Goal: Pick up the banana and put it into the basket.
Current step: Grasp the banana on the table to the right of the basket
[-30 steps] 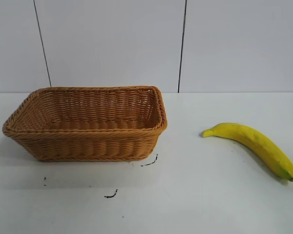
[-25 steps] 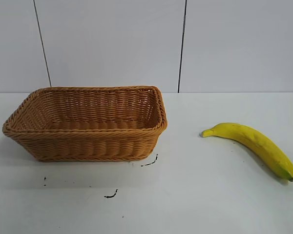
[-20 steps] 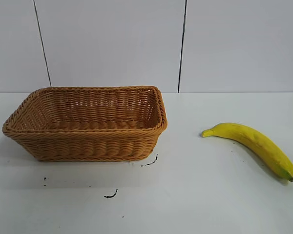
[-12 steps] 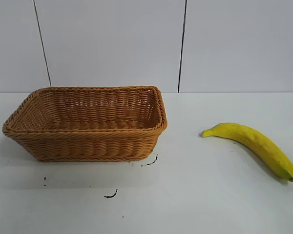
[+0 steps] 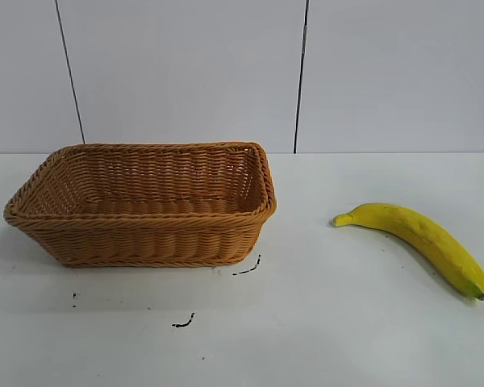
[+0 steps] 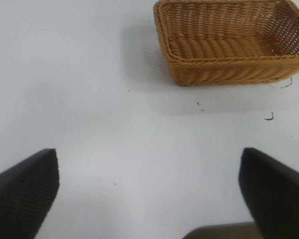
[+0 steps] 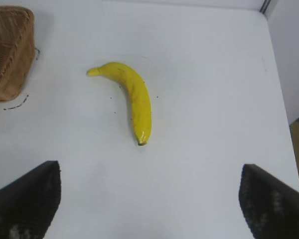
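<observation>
A yellow banana lies on the white table, well apart from the woven wicker basket and on the side of the basket's short end, its narrow stem end turned toward the basket and its greenish, dark-tipped end pointing away. The basket sits upright on the table with nothing visible inside it, and a few small dark marks dot the tabletop just beside its near corner. Behind the basket rises a pale panelled wall with thin dark seams. Neither arm appears in the exterior view. In the right wrist view the right gripper hangs above the table with its two dark fingers spread wide and holding nothing, the banana lying clear of them and the basket's corner farther off. In the left wrist view the left gripper is likewise released, its fingers set far apart over bare table, well short of the basket.
</observation>
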`<state>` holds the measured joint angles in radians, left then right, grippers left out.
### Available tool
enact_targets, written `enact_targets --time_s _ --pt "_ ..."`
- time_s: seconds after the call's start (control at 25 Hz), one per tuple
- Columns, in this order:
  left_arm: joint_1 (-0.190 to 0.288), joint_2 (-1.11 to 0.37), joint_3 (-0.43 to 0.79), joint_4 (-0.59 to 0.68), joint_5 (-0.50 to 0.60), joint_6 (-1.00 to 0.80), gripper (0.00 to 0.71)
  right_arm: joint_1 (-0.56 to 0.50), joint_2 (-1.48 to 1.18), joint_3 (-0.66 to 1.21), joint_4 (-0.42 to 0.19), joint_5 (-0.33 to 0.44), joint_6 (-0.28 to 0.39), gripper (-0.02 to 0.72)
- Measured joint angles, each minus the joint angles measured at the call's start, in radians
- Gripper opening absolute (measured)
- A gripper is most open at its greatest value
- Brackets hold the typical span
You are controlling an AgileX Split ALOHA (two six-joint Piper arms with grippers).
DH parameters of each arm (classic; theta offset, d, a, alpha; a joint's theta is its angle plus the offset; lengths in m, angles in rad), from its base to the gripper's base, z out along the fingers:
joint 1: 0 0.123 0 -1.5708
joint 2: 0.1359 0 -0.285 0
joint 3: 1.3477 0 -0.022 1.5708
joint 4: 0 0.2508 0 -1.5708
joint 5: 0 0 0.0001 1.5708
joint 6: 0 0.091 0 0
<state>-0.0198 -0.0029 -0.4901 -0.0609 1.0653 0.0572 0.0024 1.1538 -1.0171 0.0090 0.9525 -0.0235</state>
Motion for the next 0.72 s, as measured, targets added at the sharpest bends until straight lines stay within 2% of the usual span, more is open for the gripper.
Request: enact_targets --time_s 0.16,0.4,0.48,0.56,0.72 --pt "0.000 0.000 0.000 0.000 0.000 0.000 0.695 0.000 0.227 -0.127 0.020 0.001 -0.066 0.696" --pt "0.000 0.000 0.000 0.000 0.000 0.000 0.695 0.001 0.433 -0.280 0.084 0.000 -0.343 0.696" --pt "0.000 0.000 0.000 0.000 0.000 0.000 0.695 0.016 0.462 -0.296 0.090 -0.003 -0.409 0.696" --pt "0.000 0.000 0.000 0.000 0.000 0.000 0.695 0.044 0.485 -0.300 0.093 -0.002 -0.442 0.696" --pt "0.000 0.000 0.000 0.000 0.000 0.000 0.695 0.083 0.521 -0.300 0.093 -0.029 -0.437 0.696"
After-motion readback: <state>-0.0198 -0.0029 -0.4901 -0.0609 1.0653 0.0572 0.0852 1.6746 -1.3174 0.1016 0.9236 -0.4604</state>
